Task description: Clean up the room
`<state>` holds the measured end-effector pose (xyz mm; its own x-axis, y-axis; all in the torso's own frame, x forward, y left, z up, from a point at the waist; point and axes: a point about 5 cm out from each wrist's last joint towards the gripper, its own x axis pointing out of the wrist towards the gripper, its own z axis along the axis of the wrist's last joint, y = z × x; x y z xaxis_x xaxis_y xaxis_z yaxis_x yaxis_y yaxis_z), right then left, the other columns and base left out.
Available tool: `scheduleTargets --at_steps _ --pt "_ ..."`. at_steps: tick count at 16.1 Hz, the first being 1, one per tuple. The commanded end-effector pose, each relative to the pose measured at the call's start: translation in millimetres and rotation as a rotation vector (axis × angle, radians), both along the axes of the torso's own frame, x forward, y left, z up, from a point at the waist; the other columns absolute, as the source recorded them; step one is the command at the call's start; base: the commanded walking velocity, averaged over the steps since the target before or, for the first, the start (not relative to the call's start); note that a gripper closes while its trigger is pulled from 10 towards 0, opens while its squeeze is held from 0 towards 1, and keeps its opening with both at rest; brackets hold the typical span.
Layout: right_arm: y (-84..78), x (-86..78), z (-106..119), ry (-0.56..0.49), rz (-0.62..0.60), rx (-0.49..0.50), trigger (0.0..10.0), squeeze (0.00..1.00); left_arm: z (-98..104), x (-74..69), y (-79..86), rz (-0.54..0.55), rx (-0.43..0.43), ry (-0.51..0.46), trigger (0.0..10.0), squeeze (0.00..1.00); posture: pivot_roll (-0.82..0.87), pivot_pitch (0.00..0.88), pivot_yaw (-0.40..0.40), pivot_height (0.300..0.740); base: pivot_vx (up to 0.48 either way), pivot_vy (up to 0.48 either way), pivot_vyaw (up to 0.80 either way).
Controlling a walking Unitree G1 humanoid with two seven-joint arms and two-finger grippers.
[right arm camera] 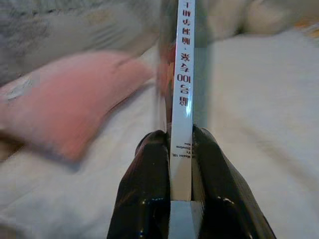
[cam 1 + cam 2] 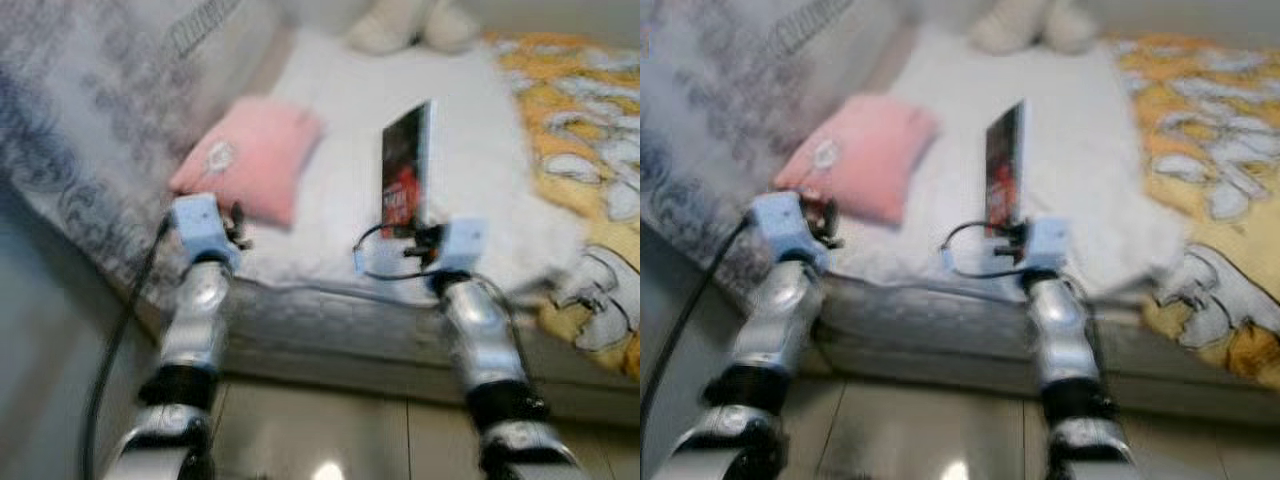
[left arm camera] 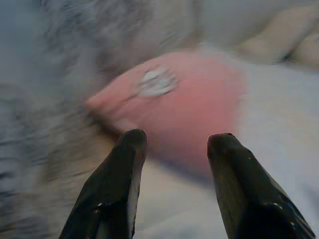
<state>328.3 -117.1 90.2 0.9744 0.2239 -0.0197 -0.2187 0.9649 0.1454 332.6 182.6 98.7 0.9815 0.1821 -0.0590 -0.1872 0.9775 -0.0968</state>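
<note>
My right gripper (image 2: pixel 418 232) is shut on a thin book (image 2: pixel 405 168) with a dark red cover and a white spine (image 1: pixel 182 94), held upright above the white blanket (image 2: pixel 470 130) of the bed. The two black fingers (image 1: pixel 149 179) clamp the book's lower end. My left gripper (image 3: pixel 174 142) is open, with nothing between its fingers, and hovers near the bed's front edge just before a pink pillow (image 2: pixel 255 155), (image 3: pixel 184 99).
A grey patterned cover (image 2: pixel 80 130) lies on the bed's left side and a yellow patterned quilt (image 2: pixel 585 120) on the right. A cream soft thing (image 2: pixel 410 25) sits at the far end. The tiled floor (image 2: pixel 330 440) runs below the bed's edge.
</note>
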Motion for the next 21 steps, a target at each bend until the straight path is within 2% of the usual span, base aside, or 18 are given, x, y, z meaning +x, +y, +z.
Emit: scheduleTargets --at_steps 1,6,9,12,14,15,16,18,20,21 --pt "-9.0 2.3 5 -0.025 -0.008 -0.01 0.0 0.0 9 5.7 -13.9 -0.025 -0.008 -0.03 10.0 0.0 -0.07 0.0 0.039 0.74 0.48 0.0 0.0" --pt "-3.9 3.3 4 -0.016 0.021 -0.013 0.0 0.0 11 4.5 -7.9 0.006 -0.015 -0.033 10.0 0.0 -0.06 0.0 0.031 0.74 0.475 0.0 0.0" --pt "0.6 6.0 7 -0.024 0.042 -0.01 0.0 0.0 12 4.5 -5.7 0.006 0.01 -0.038 10.0 0.0 -0.05 0.0 0.029 0.74 0.434 0.0 0.0" --pt "4.1 10.8 12 -0.032 0.046 0.013 0.0 0.0 21 7.2 -5.3 0.003 0.038 -0.087 10.0 0.0 -0.05 0.0 0.03 0.74 0.288 0.0 0.0" --pt "13.2 20.4 28 -0.047 0.055 0.154 0.0 0.0 35 7.8 -8.8 -0.023 0.082 -0.156 10.0 0.0 -0.05 0.0 0.037 0.74 0.0 0.0 0.0" --pt "22.4 28.7 39 -0.036 0.085 0.279 0.0 0.0 56 8.1 -13.6 -0.065 0.182 -0.247 10.0 0.0 -0.04 0.0 0.039 0.74 0.0 0.0 0.0" --pt "32.2 34.8 47 -0.022 0.135 0.342 0.0 0.0 72 7.8 -14.6 -0.08 0.258 -0.3 10.0 0.0 -0.02 0.0 0.04 0.74 0.0 0.0 0.0" --pt "42.0 40.0 51 0.001 0.177 0.402 0.0 0.0 75 8.0 -5.7 -0.048 0.309 -0.271 10.0 0.0 0.02 0.0 0.045 0.74 0.0 0.0 0.0" --pt "63.9 46.6 54 0.085 0.24 0.529 0.0 0.0 76 1.8 13.6 -0.016 0.38 -0.225 10.0 0.0 0.08 0.03 0.046 0.74 0.0 0.0 0.0" --pt "67.9 47.0 52 0.114 0.247 0.577 0.0 0.0 78 -1.9 16.3 -0.015 0.39 -0.224 10.0 0.0 0.11 0.047 0.042 0.74 0.0 0.0 0.0"
